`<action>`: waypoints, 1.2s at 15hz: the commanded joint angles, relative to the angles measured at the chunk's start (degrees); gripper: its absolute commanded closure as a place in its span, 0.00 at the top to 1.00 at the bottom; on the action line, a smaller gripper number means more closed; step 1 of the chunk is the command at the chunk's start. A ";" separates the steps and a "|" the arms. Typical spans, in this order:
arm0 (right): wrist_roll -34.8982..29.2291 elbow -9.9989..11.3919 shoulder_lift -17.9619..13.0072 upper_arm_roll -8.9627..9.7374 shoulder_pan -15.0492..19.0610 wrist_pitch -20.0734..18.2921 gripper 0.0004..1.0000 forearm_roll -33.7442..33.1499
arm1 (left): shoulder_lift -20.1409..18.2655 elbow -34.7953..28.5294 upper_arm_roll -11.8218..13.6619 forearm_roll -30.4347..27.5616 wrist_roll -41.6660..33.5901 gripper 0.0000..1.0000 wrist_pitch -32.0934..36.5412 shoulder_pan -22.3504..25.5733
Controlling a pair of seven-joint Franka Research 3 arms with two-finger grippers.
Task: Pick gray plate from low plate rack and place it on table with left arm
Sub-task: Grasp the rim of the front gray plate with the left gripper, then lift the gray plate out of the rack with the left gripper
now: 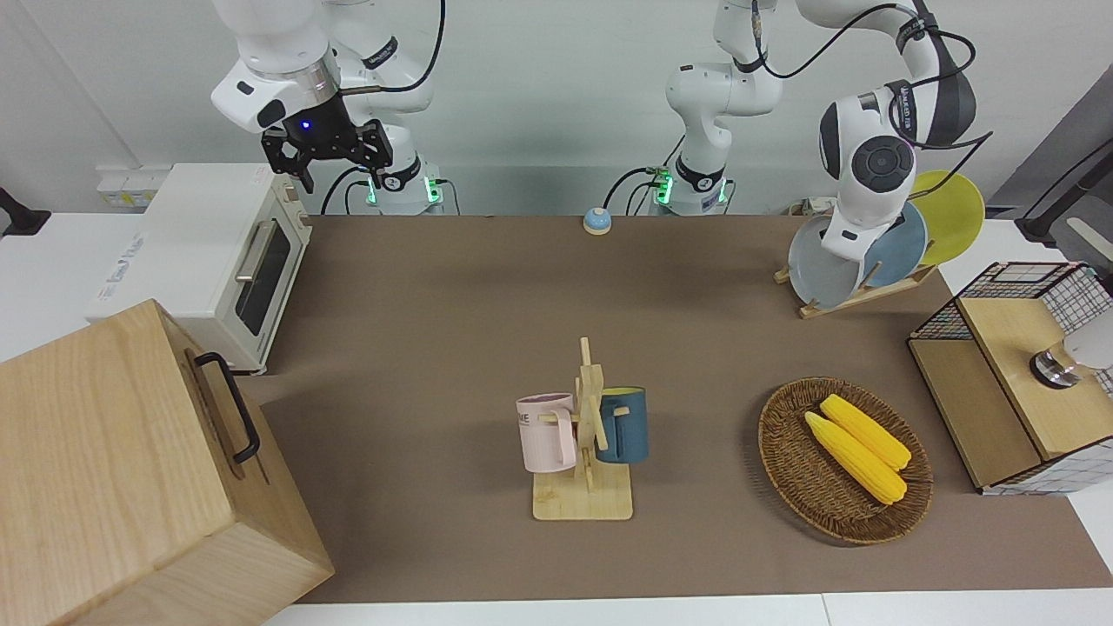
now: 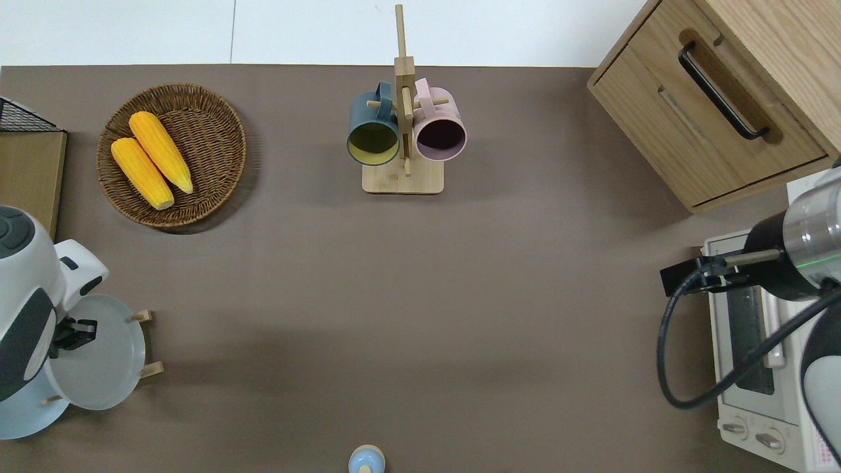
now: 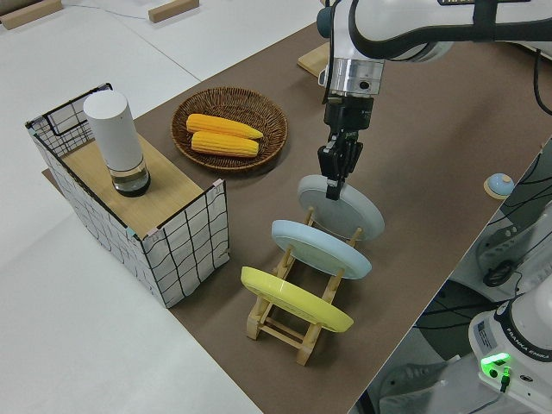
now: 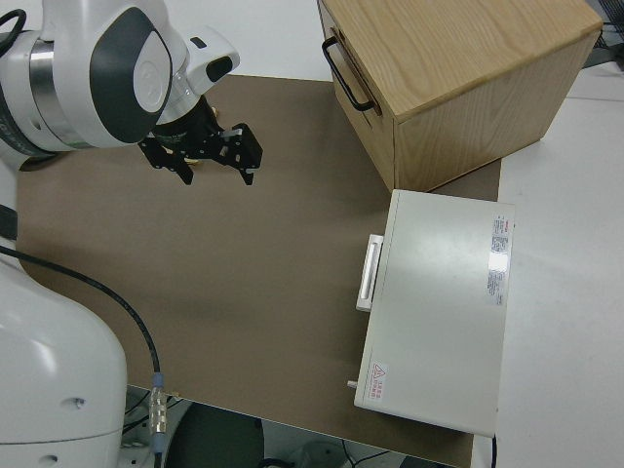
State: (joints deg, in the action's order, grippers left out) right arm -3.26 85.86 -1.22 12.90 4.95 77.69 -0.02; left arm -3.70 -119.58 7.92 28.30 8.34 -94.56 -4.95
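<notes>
The gray plate [image 1: 817, 269] leans in the end slot of the low plate rack [image 1: 861, 297] that faces the table's [image 1: 435, 348] middle, at the left arm's end. My left gripper [image 3: 334, 179] comes down from above and is shut on the plate's upper rim [image 3: 343, 205]. In the overhead view the gripper [image 2: 71, 332] sits over the plate [image 2: 102, 361] beside the rack's pegs [image 2: 143, 316]. In the front view the left wrist hides the fingers. My right gripper [image 1: 326, 159] is parked, open and empty.
A light-blue plate [image 1: 900, 248] and a yellow plate [image 1: 955, 204] stand in the rack's other slots. A wicker basket [image 1: 787, 452] with corn, a wire-sided box [image 1: 1013, 374], a mug stand [image 1: 584, 487], a toaster oven [image 1: 209, 252] and a wooden cabinet [image 1: 122, 469] stand around.
</notes>
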 commanded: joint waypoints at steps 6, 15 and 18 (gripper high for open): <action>0.19 -0.35 -0.27 0.37 0.85 -0.87 0.99 0.20 | -0.25 10.41 -1.85 -2.20 -0.61 0.00 8.77 -0.59; 0.19 -0.35 -0.27 0.37 0.76 -0.87 0.99 0.20 | 0.89 10.69 -3.69 -30.92 0.45 0.00 3.51 -0.59; 0.19 -0.35 -0.27 0.37 0.85 -0.87 0.99 0.20 | 1.33 8.06 -4.14 -35.50 0.45 0.00 -1.22 -1.03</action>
State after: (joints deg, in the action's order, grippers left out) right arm -3.26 85.86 -1.22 12.90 4.95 77.69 -0.02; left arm -2.92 -109.27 3.82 -2.94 8.26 -91.33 -5.08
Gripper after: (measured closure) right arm 0.009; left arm 0.885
